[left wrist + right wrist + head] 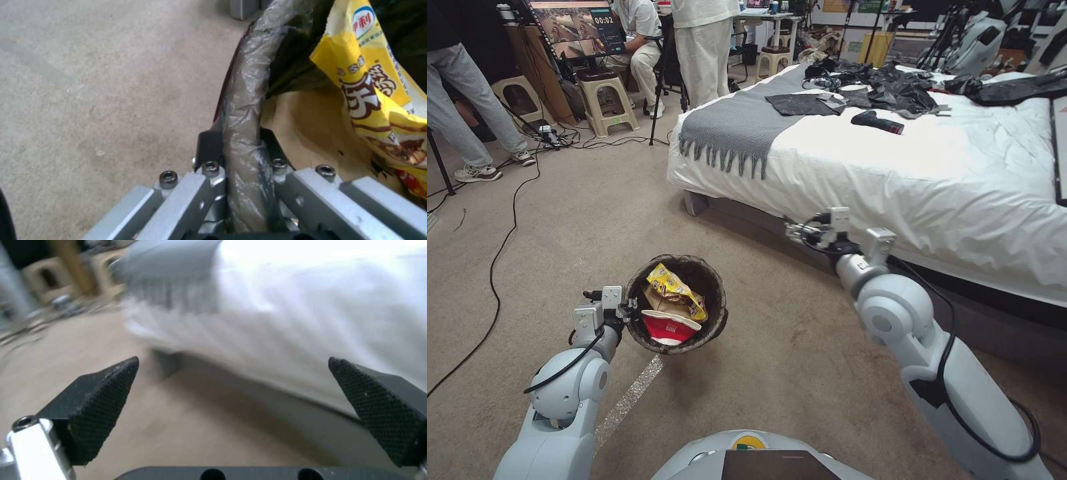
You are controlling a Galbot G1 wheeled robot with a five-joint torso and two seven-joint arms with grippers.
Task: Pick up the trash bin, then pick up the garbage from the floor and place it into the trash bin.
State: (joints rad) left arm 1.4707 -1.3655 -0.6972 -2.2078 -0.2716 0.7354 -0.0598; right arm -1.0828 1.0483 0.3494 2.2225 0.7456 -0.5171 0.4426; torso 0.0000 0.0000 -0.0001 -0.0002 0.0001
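Observation:
My left gripper (627,311) is shut on the rim of the trash bin (718,301), holding it above the carpet in front of me. In the left wrist view, the black fingers (209,145) of the left gripper (238,141) pinch the bag-covered rim of the trash bin (242,96). Garbage lies inside the bin: a yellow snack wrapper (675,288) (369,83), a red-and-white paper cup (668,327) and tan paper (307,123). My right gripper (792,230) (232,363) hangs open and empty beside the bed's edge, above the floor.
A bed (907,180) with a white cover fills the right side, with a grey fringed blanket (740,127) and black clothes (894,90) on it. Cables (500,253) trail over the carpet at left. Stools (607,100) and standing people are at the back left.

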